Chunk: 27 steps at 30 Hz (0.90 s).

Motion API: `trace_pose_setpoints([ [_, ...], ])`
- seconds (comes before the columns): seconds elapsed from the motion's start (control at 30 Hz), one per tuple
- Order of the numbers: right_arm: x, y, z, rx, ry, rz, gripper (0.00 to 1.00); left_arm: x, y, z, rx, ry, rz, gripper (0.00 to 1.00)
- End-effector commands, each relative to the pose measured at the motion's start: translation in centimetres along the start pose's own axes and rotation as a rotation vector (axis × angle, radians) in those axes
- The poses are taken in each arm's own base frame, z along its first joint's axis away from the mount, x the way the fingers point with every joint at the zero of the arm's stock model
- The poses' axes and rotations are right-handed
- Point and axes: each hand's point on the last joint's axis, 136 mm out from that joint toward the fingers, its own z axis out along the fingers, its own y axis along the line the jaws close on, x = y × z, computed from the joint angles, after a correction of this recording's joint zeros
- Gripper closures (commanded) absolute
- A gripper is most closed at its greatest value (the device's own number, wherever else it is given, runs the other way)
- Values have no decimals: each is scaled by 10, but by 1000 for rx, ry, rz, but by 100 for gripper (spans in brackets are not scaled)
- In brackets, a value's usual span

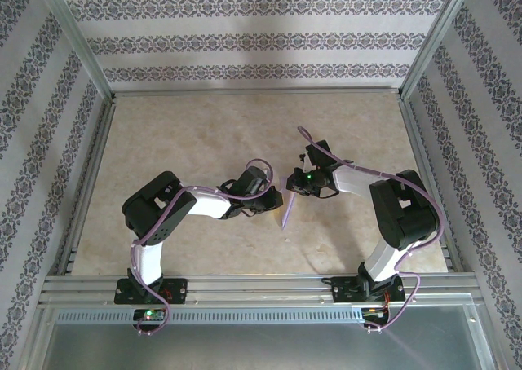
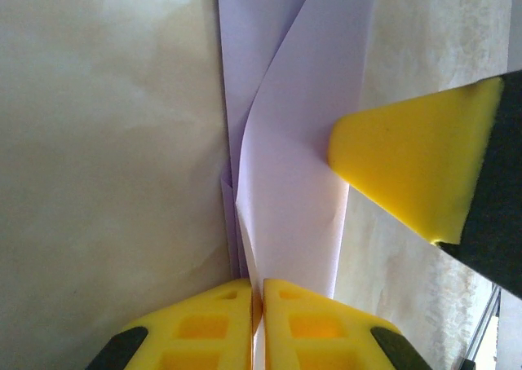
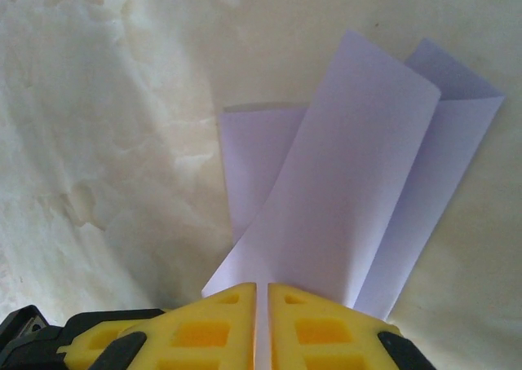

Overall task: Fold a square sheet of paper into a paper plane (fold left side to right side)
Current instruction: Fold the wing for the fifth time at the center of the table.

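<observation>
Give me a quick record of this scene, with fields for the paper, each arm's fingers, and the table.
paper: lavender, partly folded, layers overlapping, one flap bowed rather than pressed flat
left fingers: slightly open around a paper edge
right fingers: closing on a paper edge
table: beige marbled top
position: paper sits mid-table, between the two arms
</observation>
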Motion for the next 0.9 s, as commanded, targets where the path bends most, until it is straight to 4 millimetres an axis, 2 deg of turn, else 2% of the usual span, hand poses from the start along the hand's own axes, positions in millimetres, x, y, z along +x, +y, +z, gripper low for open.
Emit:
trace_pose_setpoints([
  [0.0, 8, -8, 4, 36, 21, -14, 86, 22, 24, 9, -85, 69, -5, 88],
  [0.47, 13, -19, 2, 58, 11, 5, 89, 23, 23, 12, -83, 79, -9, 88],
  [0.6, 15, -21, 1, 62, 9, 9, 90, 23, 23, 13, -81, 83, -9, 84],
  [0.87, 19, -32, 3, 75, 4, 24, 91, 23, 22, 12, -82, 75, -6, 83],
])
